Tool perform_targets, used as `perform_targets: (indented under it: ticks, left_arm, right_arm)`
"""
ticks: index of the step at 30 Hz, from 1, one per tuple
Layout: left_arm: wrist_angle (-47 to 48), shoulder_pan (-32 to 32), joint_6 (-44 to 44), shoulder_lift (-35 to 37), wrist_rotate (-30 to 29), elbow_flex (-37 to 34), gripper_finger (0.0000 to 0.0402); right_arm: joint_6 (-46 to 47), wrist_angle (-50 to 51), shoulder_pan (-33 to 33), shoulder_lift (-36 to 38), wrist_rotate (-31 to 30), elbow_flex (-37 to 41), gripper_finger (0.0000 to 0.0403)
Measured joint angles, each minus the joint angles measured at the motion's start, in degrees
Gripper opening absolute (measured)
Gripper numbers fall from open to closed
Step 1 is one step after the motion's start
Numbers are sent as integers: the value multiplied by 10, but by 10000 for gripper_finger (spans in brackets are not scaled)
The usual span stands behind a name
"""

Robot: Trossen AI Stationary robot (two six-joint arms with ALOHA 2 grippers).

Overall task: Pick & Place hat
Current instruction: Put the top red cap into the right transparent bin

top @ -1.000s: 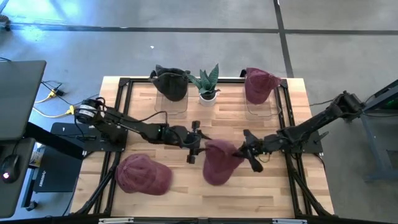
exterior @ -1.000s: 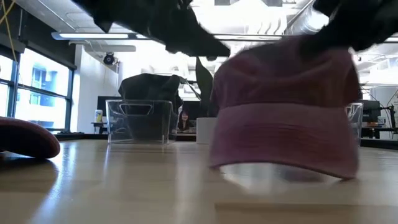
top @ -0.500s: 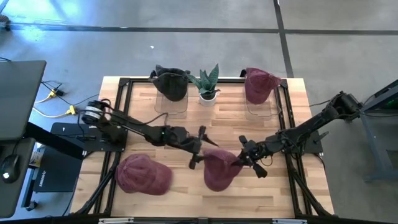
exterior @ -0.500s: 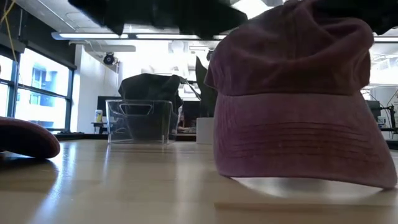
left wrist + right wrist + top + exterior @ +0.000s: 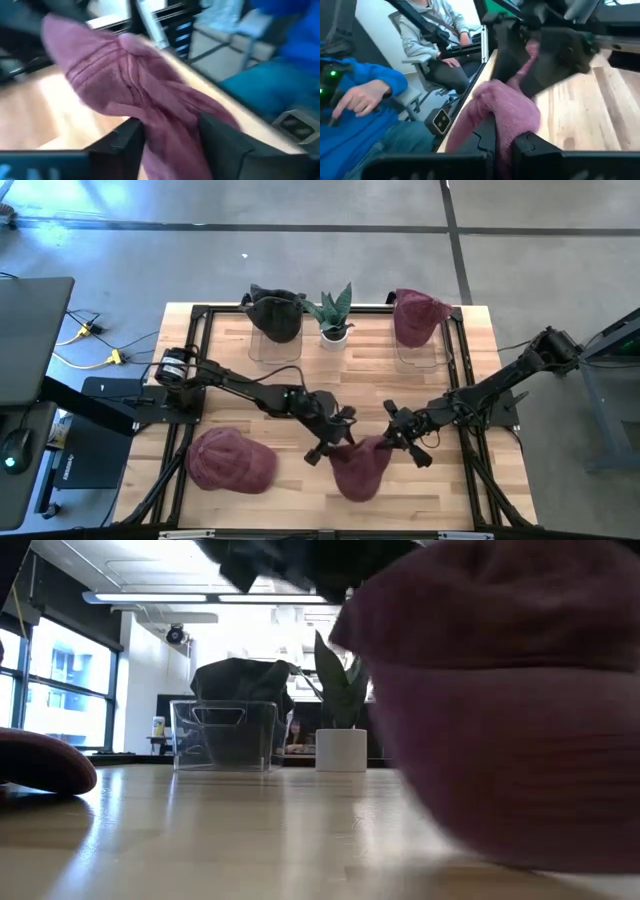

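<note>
Hat (image 5: 360, 468) btwn 2 pincers, right pincer (image 5: 400, 435) clamped on cloth & left pincer closing on it, prob. to spread it.

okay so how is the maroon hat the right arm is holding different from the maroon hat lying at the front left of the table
The held maroon hat is bunched up, with the right gripper pinching its fabric and the left gripper closing on it. The front-left maroon hat lies flat on the table, its dome rounded and nothing touching it. The held one sits near the front middle, the other towards the left edge. Both are the same maroon colour.
</note>
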State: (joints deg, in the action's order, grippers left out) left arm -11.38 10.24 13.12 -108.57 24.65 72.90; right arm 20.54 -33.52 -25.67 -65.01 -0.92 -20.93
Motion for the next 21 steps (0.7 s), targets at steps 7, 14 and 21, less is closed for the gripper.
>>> perform_targets:
  ticks: [7, 14, 21]
  left_arm:
    - [50, -1, -1, -4, 83, 25, 66]
    - [43, -2, -1, -4, 133, 26, 11]
    - [41, -1, -9, 14, 171, 25, 3]
  right_arm:
    - [0, -2, 0, 0, 46, 0, 8]
    - [-5, -3, -8, 0, 71, 0, 12]
    - [-30, -11, -25, 0, 63, 0, 66]
